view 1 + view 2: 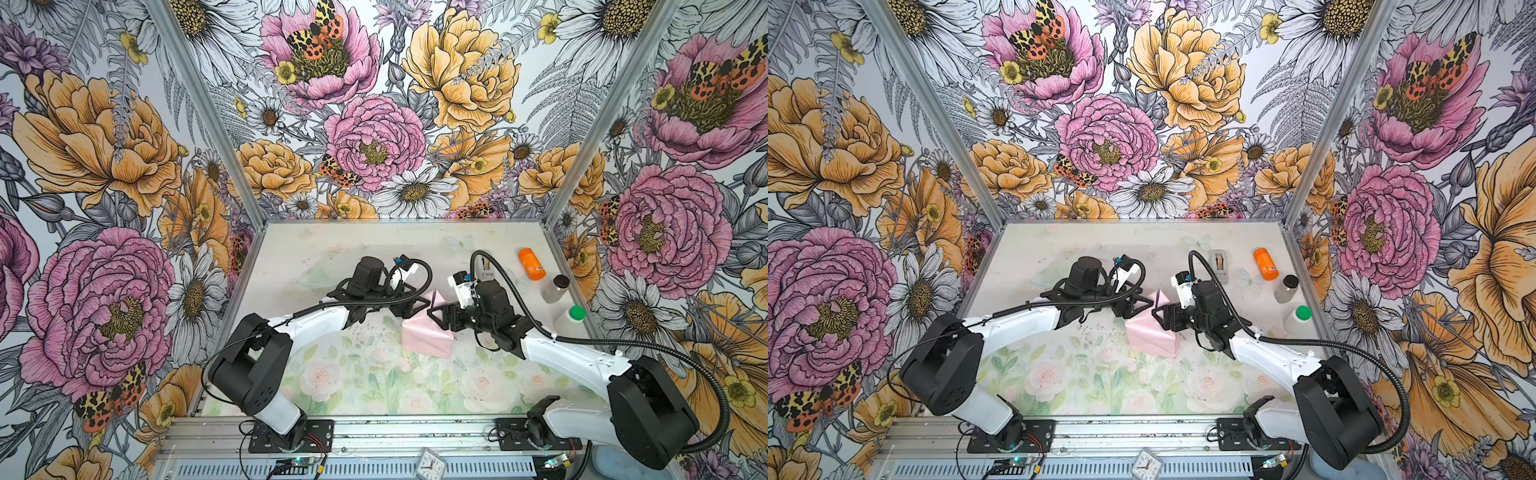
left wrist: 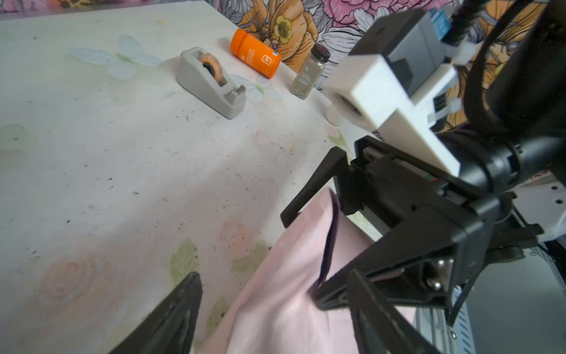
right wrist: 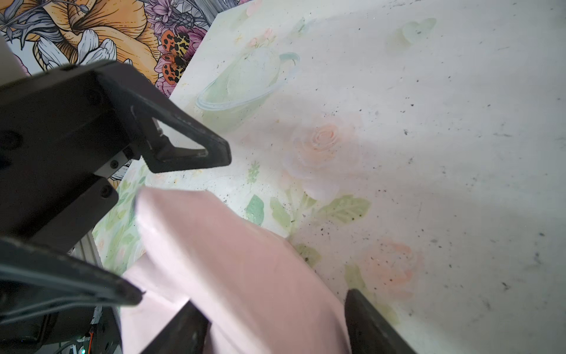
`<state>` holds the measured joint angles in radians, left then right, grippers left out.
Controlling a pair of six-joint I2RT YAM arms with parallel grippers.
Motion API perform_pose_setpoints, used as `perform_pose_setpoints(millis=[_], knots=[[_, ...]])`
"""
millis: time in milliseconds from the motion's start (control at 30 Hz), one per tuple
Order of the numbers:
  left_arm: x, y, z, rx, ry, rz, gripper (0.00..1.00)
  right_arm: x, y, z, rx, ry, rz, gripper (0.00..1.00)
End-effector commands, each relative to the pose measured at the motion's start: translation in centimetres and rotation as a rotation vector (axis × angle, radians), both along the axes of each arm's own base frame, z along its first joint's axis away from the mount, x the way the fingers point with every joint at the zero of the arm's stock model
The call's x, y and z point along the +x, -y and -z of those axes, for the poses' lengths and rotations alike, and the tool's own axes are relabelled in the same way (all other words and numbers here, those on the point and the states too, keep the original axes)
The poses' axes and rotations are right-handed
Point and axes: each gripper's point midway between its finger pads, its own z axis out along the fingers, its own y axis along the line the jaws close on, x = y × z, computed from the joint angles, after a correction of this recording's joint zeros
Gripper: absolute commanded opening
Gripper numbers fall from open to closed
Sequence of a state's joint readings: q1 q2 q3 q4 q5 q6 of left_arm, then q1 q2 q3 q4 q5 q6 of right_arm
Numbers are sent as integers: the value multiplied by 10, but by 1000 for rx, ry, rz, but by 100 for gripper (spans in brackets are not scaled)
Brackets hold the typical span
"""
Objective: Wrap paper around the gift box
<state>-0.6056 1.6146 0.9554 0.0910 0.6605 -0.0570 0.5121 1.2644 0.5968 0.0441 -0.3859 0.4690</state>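
The paper (image 1: 428, 338) shows its pale pink face and lies folded into a bulky bundle in the middle of the table in both top views. One flap (image 2: 309, 233) stands up with a dark edge. The gift box is hidden under it. My left gripper (image 1: 417, 305) reaches in from the left and is open. Its fingers straddle the pink paper (image 2: 275, 315) in the left wrist view. My right gripper (image 1: 438, 318) comes from the right, facing the left one, also open, with the paper fold (image 3: 245, 275) between its fingers (image 3: 373, 325).
A grey tape dispenser (image 2: 211, 81) stands behind the grippers. An orange bottle (image 1: 532, 264), a dark-capped spice jar (image 1: 555, 289) and a white bottle with a green cap (image 1: 571, 318) line the right wall. A small clock (image 1: 432, 461) lies at the front rail.
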Motion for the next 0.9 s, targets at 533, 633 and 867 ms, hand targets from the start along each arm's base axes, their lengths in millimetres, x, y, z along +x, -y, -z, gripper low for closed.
perform_pose_setpoints(millis=[533,633,867], knots=[[-19,36,37,16,-70,322,62,-18,5,23,-71,-61,-37,71],[-20,36,43,30,-70,338,58,-18,4,16,-64,-50,-39,71],[-21,33,51,54,-77,331,54,-21,8,-12,-43,-16,-29,71]])
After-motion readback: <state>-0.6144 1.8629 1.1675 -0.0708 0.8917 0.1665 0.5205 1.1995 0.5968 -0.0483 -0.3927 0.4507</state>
